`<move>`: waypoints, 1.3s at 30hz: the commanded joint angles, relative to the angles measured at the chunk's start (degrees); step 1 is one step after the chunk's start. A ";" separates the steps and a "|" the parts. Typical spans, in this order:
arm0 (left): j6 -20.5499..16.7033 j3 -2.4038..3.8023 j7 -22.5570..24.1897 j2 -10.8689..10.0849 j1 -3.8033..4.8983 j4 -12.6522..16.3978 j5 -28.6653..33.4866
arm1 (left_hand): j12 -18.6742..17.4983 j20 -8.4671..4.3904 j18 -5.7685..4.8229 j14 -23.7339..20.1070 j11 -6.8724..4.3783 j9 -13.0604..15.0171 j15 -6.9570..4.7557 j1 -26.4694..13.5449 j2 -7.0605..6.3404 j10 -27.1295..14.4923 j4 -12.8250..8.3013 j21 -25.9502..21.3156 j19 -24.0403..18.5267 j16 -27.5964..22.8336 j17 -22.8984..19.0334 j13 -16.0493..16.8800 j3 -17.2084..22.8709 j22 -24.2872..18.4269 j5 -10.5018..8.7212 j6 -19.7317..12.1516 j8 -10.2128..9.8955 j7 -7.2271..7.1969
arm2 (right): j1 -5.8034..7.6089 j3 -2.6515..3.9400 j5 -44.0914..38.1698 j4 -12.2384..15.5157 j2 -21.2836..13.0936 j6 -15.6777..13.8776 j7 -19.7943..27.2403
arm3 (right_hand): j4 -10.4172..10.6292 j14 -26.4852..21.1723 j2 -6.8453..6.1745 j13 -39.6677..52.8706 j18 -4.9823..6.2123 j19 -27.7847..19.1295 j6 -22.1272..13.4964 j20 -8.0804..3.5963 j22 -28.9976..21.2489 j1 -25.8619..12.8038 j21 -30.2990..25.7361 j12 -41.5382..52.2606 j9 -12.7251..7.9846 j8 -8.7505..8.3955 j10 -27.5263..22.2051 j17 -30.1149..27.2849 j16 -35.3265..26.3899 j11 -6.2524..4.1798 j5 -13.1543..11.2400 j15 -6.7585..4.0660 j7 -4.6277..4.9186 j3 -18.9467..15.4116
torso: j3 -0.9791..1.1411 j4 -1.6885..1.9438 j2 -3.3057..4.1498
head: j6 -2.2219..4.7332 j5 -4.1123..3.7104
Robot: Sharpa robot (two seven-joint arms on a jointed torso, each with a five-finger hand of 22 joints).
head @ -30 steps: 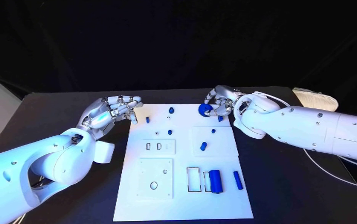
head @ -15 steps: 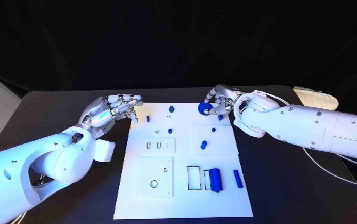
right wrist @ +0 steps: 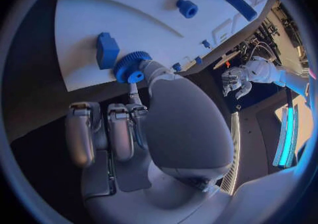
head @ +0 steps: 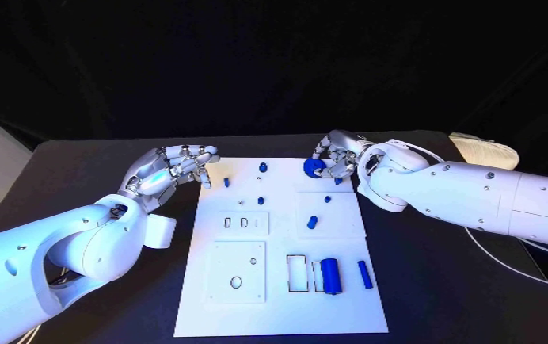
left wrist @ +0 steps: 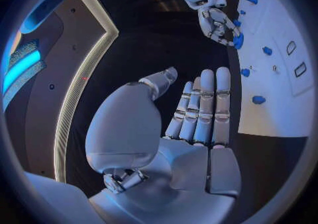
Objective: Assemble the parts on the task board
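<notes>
Head view showed the white task board (head: 279, 257) lying in the middle of the black table (head: 434, 280), with both white arms reaching in toward its far end. The right hand (head: 333, 156) sat at the board's far right corner and pinched a blue toothed gear (head: 312, 169) between thumb and a finger. In the right wrist view the gear (right wrist: 131, 66) was at the fingertips, over the board's edge and just beside a blue block (right wrist: 106, 50); whether it touched the board could not be told. The other fingers (right wrist: 82, 131) of that hand lay side by side, bent in below the thumb.

The left hand (head: 173, 166) hovered at the board's far left corner, over the table beside the edge, holding nothing. In the left wrist view its fingers (left wrist: 205, 107) lay straight and close together, the thumb standing apart from them, and the palm was bare.

On the board, small blue pegs (head: 261, 169) stood near the far end. A short blue piece (head: 312, 222) lay on the raised square at the middle right. Nearer the robot, a blue cylinder (head: 331, 276) lay beside a rectangular slot, and a blue bar (head: 366, 274) lay close to the right edge. A white cloth-like bundle (head: 485, 152) sat on the table well apart to the right
</notes>
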 commanded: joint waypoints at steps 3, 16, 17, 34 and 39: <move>1.08 0.05 0.33 0.10 0.06 0.14 -0.02 | 0.16 -0.07 0.82 -0.30 -0.14 0.06 -0.02 -0.41 0.17 -0.32 -0.31 0.22 -0.27 0.21 0.07 0.08 0.00 0.07 0.00 -0.31 0.31 0.06 | -0.16 -0.09 -3.38 2.24 -0.20 -3.54 0.23 | -0.23 5.70 -0.63 15.06 -0.62 3.83 1.88 -0.60 11.03 -0.82 0.90 0.56 0.11 0.52 5.87 13.87 0.18 -0.58 1.23 -0.45 -0.83 2.07 | -0.04 0.02 -0.04 | 0.14 0.20; 1.09 0.05 0.30 0.23 0.06 0.29 -0.02 | 0.16 -0.07 0.82 -0.30 -0.14 0.06 -0.02 -0.41 0.17 -0.32 -0.31 0.22 -0.27 0.21 0.07 0.08 0.00 0.07 0.00 -0.31 0.31 0.06 | 0.87 0.06 -8.45 8.04 2.64 -5.89 -2.92 | -0.45 5.76 -1.14 15.09 -0.85 4.28 2.51 -0.77 11.93 -1.71 1.67 0.58 0.11 0.68 5.89 14.13 0.24 -0.75 0.42 -0.64 -1.04 3.32 | -0.15 0.09 0.03 | 0.38 0.64; 1.11 0.05 0.30 0.26 0.06 0.33 -0.02 | 0.16 -0.07 0.82 -0.30 -0.14 0.06 -0.02 -0.41 0.17 -0.32 -0.31 0.22 -0.27 0.21 0.07 0.08 0.00 0.07 0.00 -0.31 0.31 0.06 | 0.90 0.06 -8.86 8.28 3.09 -5.90 -3.10 | -0.46 5.77 -1.15 15.09 -0.86 4.31 2.52 -0.78 11.98 -1.72 1.72 0.58 0.11 0.68 5.89 14.17 0.25 -0.76 0.41 -0.64 -1.04 3.35 | -0.16 0.17 0.06 | 0.34 0.69; 1.23 0.05 0.17 0.45 0.06 0.65 -0.02 | 0.22 -0.05 0.82 -0.42 -0.13 0.10 0.00 -0.45 0.23 -0.38 -0.33 0.62 -0.52 0.41 0.01 0.09 0.06 0.30 0.00 -0.33 0.38 0.06 | 0.05 -0.22 -10.89 6.05 10.09 -5.35 -4.33 | -0.54 5.78 -1.21 15.09 -0.94 4.46 2.51 -0.81 12.27 -1.91 1.97 0.58 0.08 0.63 5.89 14.18 0.25 -0.79 0.11 -0.67 -1.05 3.67 | -0.10 0.20 0.18 | -0.15 1.67; 1.27 0.05 0.15 0.57 0.06 0.60 -0.02 | 0.22 -0.05 0.82 -0.42 -0.13 0.10 0.00 -0.45 0.23 -0.38 -0.33 0.62 -0.52 0.41 0.01 0.09 0.06 0.30 0.00 -0.33 0.38 0.06 | -0.29 -0.28 -10.49 4.49 11.47 -4.86 -4.36 | -0.59 5.76 -1.23 15.09 -0.96 4.51 2.46 -0.82 12.36 -1.94 2.06 0.58 0.06 0.59 5.89 14.13 0.24 -0.79 0.08 -0.68 -1.05 3.78 | -0.07 0.22 0.16 | -0.31 1.77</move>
